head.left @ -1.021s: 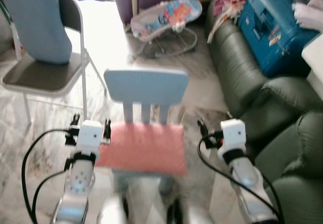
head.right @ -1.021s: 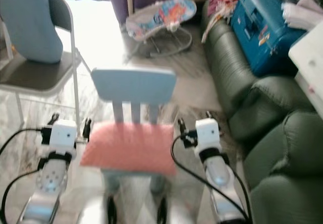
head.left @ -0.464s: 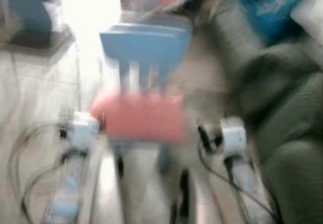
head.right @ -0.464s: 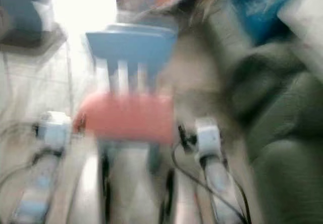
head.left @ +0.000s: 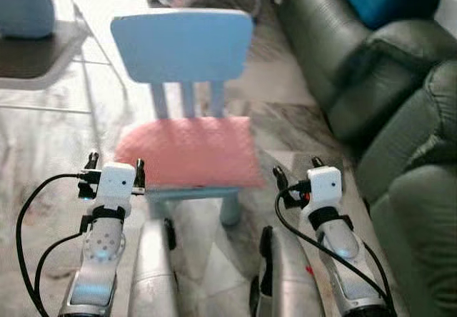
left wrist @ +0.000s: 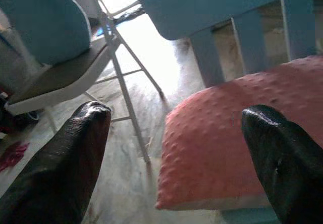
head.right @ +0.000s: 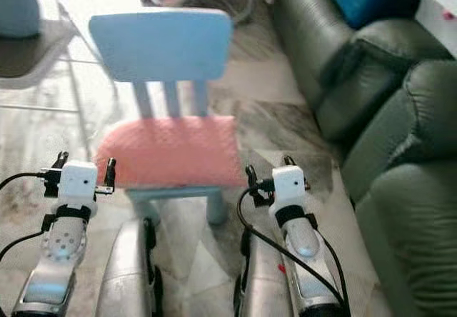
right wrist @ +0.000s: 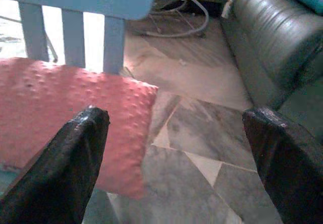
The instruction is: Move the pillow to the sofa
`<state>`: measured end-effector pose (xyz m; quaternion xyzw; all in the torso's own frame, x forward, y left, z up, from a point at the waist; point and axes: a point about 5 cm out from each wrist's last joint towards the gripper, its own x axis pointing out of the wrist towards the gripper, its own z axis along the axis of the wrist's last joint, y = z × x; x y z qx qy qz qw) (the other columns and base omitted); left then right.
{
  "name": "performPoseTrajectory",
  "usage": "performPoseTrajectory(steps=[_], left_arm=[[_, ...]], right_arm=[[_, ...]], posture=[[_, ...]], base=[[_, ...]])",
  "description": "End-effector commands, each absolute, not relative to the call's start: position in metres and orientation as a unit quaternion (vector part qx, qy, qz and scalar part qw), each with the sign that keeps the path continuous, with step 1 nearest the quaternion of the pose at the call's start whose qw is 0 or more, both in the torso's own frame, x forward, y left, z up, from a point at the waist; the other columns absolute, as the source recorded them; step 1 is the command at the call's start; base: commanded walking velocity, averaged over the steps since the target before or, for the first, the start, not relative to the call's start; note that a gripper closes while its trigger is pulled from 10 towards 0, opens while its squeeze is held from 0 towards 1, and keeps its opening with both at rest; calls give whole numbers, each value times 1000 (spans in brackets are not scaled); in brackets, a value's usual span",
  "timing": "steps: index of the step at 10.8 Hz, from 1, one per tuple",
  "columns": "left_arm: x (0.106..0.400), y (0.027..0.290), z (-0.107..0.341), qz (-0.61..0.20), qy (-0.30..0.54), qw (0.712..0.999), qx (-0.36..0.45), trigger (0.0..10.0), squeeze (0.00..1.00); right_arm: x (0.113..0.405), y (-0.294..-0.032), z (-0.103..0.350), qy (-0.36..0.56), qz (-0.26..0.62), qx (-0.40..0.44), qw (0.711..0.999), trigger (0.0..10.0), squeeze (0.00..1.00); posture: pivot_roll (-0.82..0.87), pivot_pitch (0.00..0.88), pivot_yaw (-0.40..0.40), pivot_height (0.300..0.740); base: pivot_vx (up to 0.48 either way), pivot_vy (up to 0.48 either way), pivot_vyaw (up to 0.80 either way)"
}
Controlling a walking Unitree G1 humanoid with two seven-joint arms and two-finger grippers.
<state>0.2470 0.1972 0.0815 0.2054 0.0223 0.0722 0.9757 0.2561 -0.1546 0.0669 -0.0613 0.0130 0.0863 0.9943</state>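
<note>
Both end effectors—left (head.left: 114, 168), right (head.left: 296, 178)—spread apart flank the pillow (head.left: 187, 151), lying flat, long axis left-right.

Bright daylight glare, slight motion blur.

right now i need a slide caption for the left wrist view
Open left end effector faces the pink pillow lying on the small blue chair.
</note>
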Motion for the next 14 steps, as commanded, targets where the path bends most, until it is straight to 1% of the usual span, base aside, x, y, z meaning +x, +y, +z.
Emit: performPoseTrajectory(steps=[1, 4, 7, 8, 14], left_arm=[[245, 198, 77, 75, 33, 974, 211, 10000, 0], [244, 197, 75, 79, 37, 974, 208, 10000, 0], [246, 197, 75, 82, 39, 975, 203, 10000, 0], [246, 197, 75, 83, 39, 975, 202, 10000, 0], [248, 199, 76, 83, 42, 975, 202, 10000, 0]], right_arm=[[255, -157, 66, 15, 83, -62, 995, 10000, 0], [256, -155, 66, 14, 89, -61, 994, 10000, 0], [256, -153, 67, 14, 96, -55, 994, 10000, 0], [256, -152, 67, 16, 102, -65, 993, 10000, 0], [259, -150, 70, 9, 107, -59, 992, 10000, 0]], posture=[[13, 167, -36, 556], [4, 174, -39, 501], [1, 179, -43, 501], [1, 181, -43, 501], [1, 187, -38, 501]], base=[[0, 0, 0], [0, 0, 0], [0, 0, 0], [0, 0, 0], [0, 0, 606]])
